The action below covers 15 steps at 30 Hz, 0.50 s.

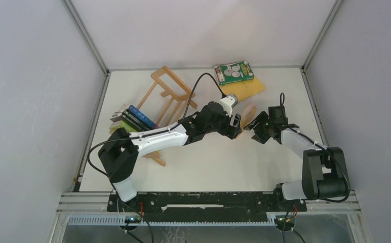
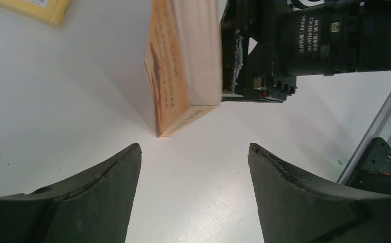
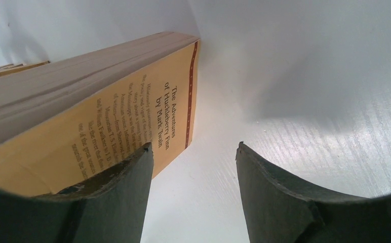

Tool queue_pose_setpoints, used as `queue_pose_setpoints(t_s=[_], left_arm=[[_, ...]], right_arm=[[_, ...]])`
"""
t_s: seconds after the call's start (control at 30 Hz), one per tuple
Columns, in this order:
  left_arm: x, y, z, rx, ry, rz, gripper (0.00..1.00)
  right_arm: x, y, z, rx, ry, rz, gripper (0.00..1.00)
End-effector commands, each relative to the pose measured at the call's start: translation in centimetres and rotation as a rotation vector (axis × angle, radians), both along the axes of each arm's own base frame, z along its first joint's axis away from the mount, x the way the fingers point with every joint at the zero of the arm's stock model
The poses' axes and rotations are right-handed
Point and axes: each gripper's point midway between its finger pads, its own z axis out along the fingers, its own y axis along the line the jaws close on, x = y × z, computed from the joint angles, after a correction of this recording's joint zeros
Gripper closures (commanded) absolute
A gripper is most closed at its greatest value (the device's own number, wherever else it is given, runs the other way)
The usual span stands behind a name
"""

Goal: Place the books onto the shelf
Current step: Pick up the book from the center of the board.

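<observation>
A white counter [image 1: 208, 167] seen from above, with two robot arms reaching in from its near edge and meeting around the middle. Between them a yellow-orange paperback [image 3: 132, 101] stands tilted on one edge on the counter; its back cover reads "The Adventures of Huckleberry Finn by Mark Twain". The left fingers [image 2: 125, 167] are spread wide with only bare counter between them, and they point at the book's page edge from just in front without touching it. The right fingers [image 3: 132, 172] are also spread wide with nothing in the gap. The paperback sits just outside one of them, on the side facing the left arm, and it is not possible to tell whether it leans on that finger. The light-wood shelf [image 1: 165, 88] sits slanted on the left half of the counter, running from far centre to near left, partly under the left arm. A row of books [image 1: 132, 119] rests in it near its left side, with blue and dark covers showing. At the far edge, right of centre, a green book with white circles [image 1: 234, 72] lies flat on top of a yellow book [image 1: 254, 88], well apart from the shelf.
</observation>
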Motion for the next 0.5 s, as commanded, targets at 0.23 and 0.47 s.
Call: queue_pose_setpoints(t_s=[0.23,0.47], left_arm=[[2.1,-3.6,1.4,-0.044,-0.067,-0.026,0.18],[5.4,-3.8,1.0,-0.012,-0.109,0.07,0.18]], right_arm=[[1.3,0.4,1.2,-0.014,-0.049,0.01,0.32],[0.8,0.3,1.4,-0.029,-0.043,0.023,0.32]])
